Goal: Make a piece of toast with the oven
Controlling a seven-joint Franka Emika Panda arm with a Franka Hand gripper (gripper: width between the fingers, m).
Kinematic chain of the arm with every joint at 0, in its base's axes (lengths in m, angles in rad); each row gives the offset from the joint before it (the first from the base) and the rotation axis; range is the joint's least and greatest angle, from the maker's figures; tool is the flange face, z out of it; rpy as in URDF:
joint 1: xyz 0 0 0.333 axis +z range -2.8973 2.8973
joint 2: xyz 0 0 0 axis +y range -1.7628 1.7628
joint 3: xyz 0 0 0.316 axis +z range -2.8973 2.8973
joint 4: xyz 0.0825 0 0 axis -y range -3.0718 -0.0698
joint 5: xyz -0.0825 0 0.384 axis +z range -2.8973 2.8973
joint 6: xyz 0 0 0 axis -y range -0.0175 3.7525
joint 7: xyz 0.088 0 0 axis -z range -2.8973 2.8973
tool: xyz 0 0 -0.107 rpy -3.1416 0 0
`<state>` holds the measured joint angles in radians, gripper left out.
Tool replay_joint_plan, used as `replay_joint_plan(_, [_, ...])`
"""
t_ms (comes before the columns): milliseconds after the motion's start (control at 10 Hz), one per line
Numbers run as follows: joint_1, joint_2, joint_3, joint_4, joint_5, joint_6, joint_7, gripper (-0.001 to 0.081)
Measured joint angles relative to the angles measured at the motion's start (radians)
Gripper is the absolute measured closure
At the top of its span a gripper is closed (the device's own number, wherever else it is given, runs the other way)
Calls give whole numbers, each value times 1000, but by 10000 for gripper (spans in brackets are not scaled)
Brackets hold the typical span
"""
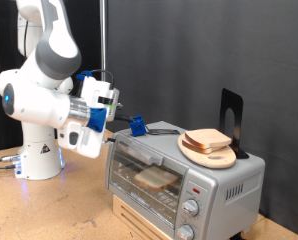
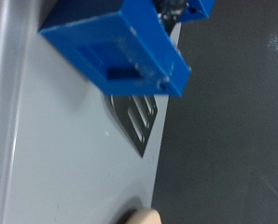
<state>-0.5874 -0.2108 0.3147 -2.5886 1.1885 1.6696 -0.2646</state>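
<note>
Jaws: state cannot tell, above oven top | wooden table | black backdrop

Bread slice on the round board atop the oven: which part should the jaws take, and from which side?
Probably its two opposite crust edges, coming straight down from above. The bread slice lies flat on the round board on the oven, so only its rim offers purchase. A black stand blocks the exterior view's right; the gripper is on the left.

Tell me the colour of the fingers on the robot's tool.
Blue fingers, best seen in the wrist view.
</note>
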Motion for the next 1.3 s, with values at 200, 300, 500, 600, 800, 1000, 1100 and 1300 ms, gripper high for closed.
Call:
replay_joint_plan(200, [1,-23,13,-29,-19,12,4,-2])
replay_joint_plan(300, [-6,-27,10,-37,-48,14,10,-2])
replay_joint_plan(500, [-43,-28,-11,-34,-119,17,57,-2])
replay_joint_plan(600, [-64,-28,-27,-30,-129,27,71,-2])
replay_joint_plan(800, [-97,-24,-45,-14,-129,67,76,-2])
replay_joint_plan(1000, [-98,-21,-51,-12,-130,-3,77,-2])
replay_joint_plan(1100, [-108,-12,-78,9,-143,-107,85,-2])
replay_joint_plan(1300, [-141,45,-135,88,-159,-239,89,-2])
